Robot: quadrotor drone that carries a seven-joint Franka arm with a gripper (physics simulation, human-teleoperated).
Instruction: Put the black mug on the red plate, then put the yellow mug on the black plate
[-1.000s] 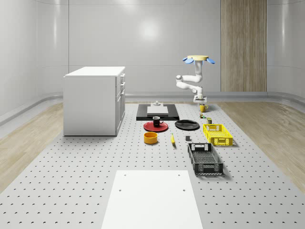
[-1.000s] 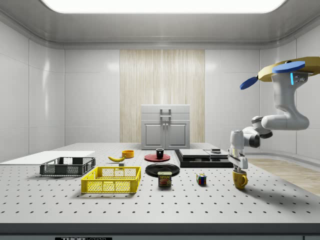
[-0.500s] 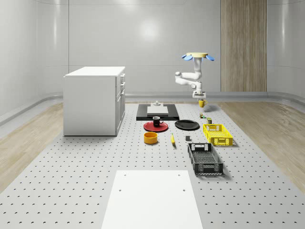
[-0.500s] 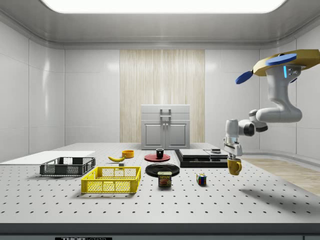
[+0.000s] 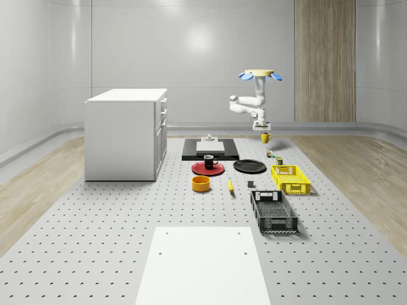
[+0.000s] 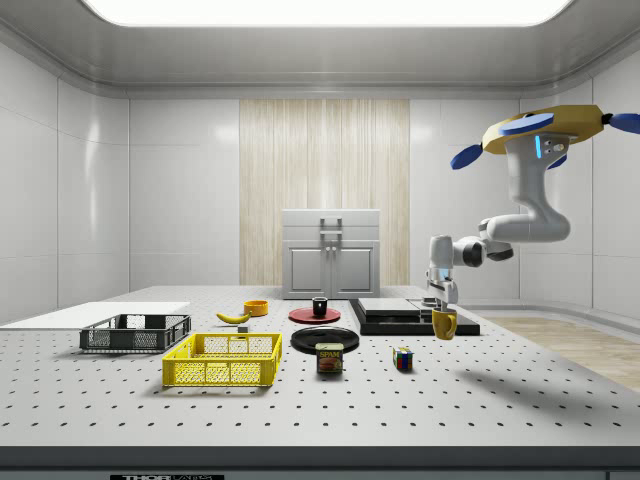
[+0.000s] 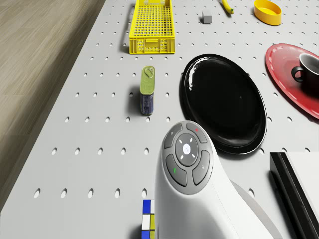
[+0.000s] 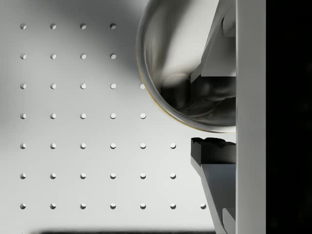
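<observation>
The yellow mug [image 6: 444,324] hangs in the air just above the table, with my gripper [image 6: 441,305] shut on its rim. In the wrist view one finger [image 8: 214,152] sits outside the mug's rim [image 8: 161,100] and the other reaches inside. The drone [image 5: 259,74] hovers over the table's back right part in the whole-scene view. The black mug [image 5: 209,161] stands upright on the red plate [image 5: 202,169]. Beside it lies the bare black plate [image 5: 249,166], seen in the drone view ahead of the arm [image 7: 194,184] as a glossy disc [image 7: 224,102].
A white cabinet [image 5: 126,133] stands at the whole-scene view's left. A black slab [image 5: 210,154] lies behind the plates. A yellow crate [image 5: 290,178], black crate [image 5: 273,211], yellow bowl [image 5: 201,183], banana [image 5: 230,185], can [image 7: 146,89] and colour cube [image 6: 402,359] rest nearby.
The yellow mug has risen off the table in my gripper. Drone, arm and mug have moved toward the side view's left, nearer the black slab and the plates.
</observation>
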